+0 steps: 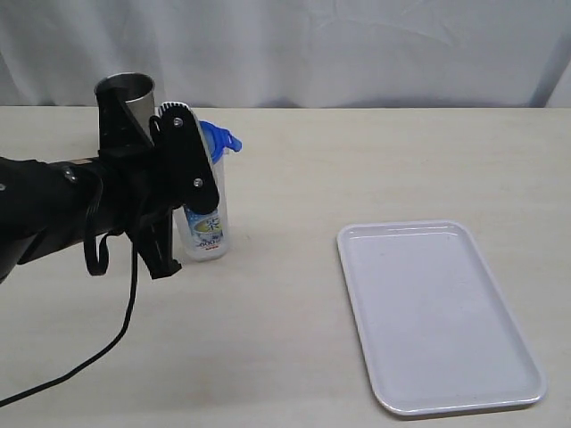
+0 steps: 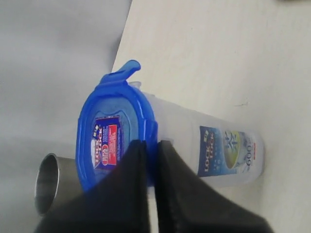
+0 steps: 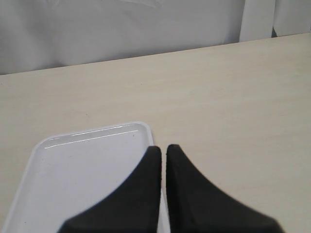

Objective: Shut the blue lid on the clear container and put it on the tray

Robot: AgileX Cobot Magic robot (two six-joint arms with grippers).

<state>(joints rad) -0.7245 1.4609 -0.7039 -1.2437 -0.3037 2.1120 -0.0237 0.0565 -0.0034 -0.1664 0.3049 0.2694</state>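
At the upper left of the exterior view a steel cup (image 1: 129,89) stands on the pale wood-grain table (image 1: 357,160), partly hidden by the black left arm. Just to its right the clear container (image 1: 207,227) stands upright, well apart from the tray. The blue lid (image 1: 217,138) sits on its top with one flap sticking up.

The container's blue-and-white label shows "LOCK LOCK" and "600". The lid carries a red and blue sticker with the same brand name, but its finer print is too small to read.

The left gripper (image 2: 148,143) has its jaws drawn almost together, with only a thin gap between them. Its tips are right at a side flap of the lid, and I cannot tell whether they pinch it.

At the lower right the white tray (image 1: 446,312) lies flat with nothing on it. The right gripper (image 3: 163,148) is outside the exterior view, jaws narrow and holding nothing.

A white curtain (image 1: 357,45) hangs behind the table.
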